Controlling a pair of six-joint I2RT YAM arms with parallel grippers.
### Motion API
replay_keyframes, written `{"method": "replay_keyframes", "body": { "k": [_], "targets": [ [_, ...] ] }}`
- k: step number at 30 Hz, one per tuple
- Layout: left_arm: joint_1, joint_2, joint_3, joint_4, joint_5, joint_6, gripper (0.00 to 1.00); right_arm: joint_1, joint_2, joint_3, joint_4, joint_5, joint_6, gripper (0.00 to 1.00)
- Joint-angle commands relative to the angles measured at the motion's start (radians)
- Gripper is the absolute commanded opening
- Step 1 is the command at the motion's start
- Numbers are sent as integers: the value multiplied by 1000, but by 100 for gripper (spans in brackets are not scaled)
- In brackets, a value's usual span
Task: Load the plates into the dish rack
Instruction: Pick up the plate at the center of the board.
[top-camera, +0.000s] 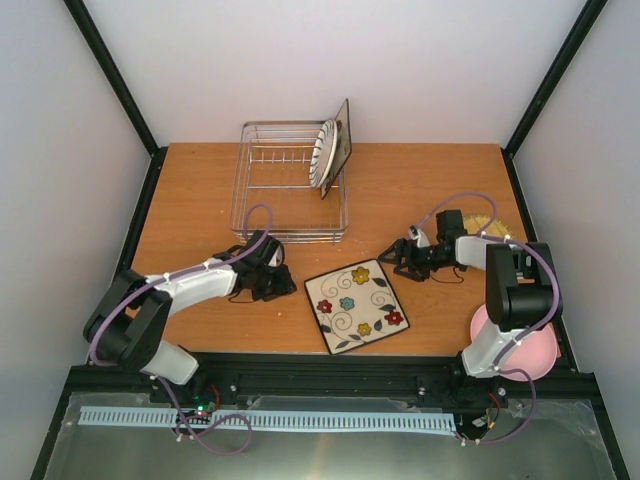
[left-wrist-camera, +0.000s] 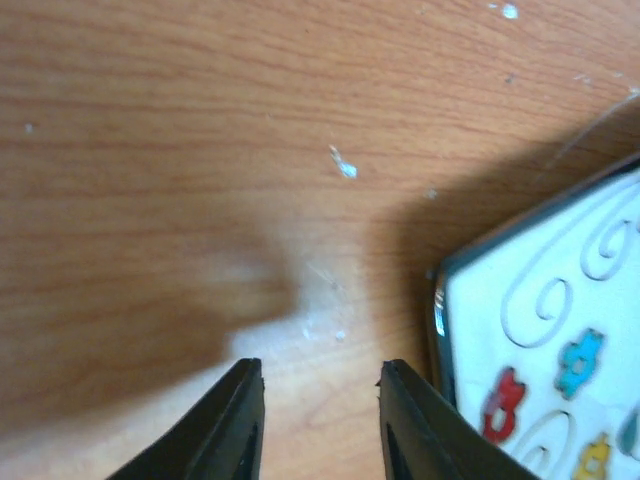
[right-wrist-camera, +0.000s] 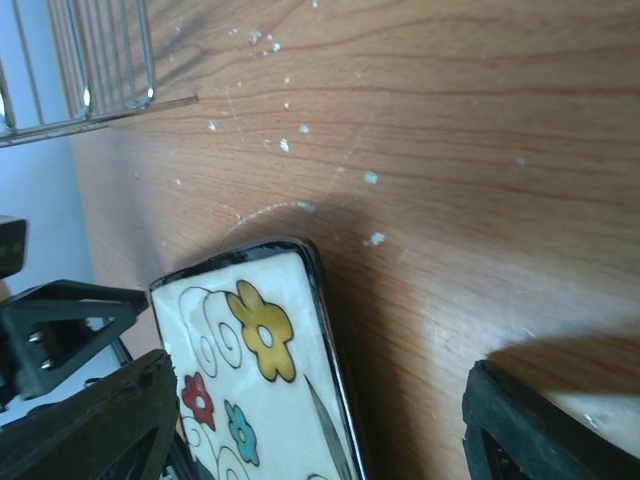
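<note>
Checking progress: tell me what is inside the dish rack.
One striped plate stands on edge at the right end of the dish rack; a dark flat item stands behind it.

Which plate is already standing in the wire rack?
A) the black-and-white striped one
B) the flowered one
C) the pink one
A: the striped plate stands upright at the right end of the dish rack, while the flowered plate and the pink plate lie flat outside it.
</note>
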Motion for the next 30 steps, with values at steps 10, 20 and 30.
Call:
{"method": "replay_keyframes", "body": {
  "k": [10,20,30],
  "targets": [
    [-127,-155,-68,94,178,-54,64,43,-47,-36,-149,170,-75,70],
    [-172,14,-113,292,248,-82,60,124,-15,-35,-165,180,-86,59],
    [-172,165,-47,357,256,-60,59,187,9,-51,-150,144,-77,42]
  ]
}}
